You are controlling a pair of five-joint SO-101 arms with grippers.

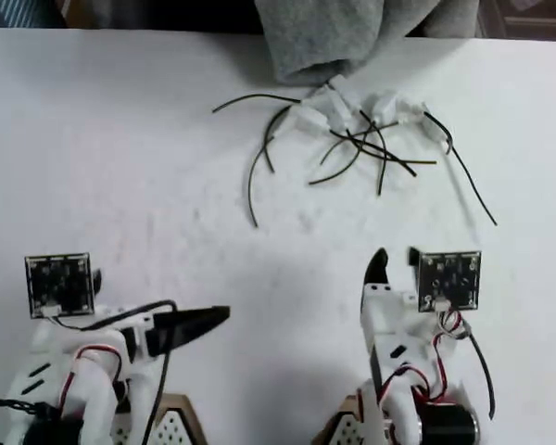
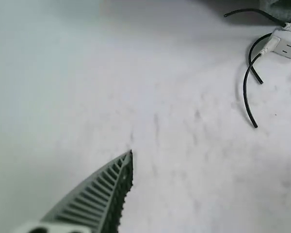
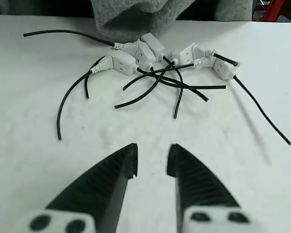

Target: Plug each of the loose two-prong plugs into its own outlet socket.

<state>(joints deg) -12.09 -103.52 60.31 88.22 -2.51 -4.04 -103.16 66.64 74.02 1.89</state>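
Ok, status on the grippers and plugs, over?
Right gripper open, empty, short of the plug pile. Left gripper over bare table, well off the pile. Cords tangled; grey cloth crowding the pile's far edge.

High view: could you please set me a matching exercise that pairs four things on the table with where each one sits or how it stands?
Things:
1. grey cloth
2. plugs and sockets
3. right gripper
4. left gripper

Descriptions:
A. open, aimed at the tangle
B. draped at the far side
C. white, tangled with black cords
D. near side, pointing sideways toward the other arm

Pairs: 1-B, 2-C, 3-A, 4-D
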